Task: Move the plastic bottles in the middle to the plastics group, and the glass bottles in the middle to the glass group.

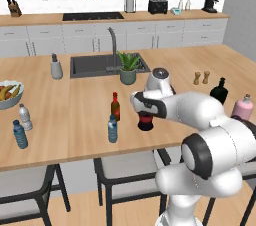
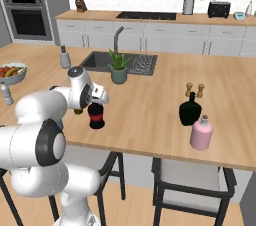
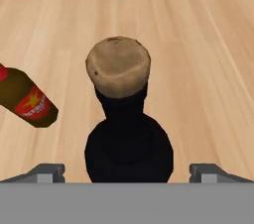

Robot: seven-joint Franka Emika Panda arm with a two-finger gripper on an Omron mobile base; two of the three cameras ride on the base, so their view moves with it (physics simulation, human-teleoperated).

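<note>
Left base view: three bottles stood mid-counter, one tall black bottle (image 1: 145, 120) under my wrist, one brown bottle (image 1: 115, 106) and one blue water bottle (image 1: 112, 129), with two plastics (image 1: 20, 135) at the left edge and two glass, the squat black bottle (image 1: 219, 90) and pink bottle (image 1: 242, 107), at right, so nothing looked sorted yet. Right base view: the tall black bottle (image 2: 96, 115) was well apart from the glass pair. Hand view: my gripper (image 3: 127, 172) hung spread wide, empty, either side of its cork (image 3: 118, 67).
</note>
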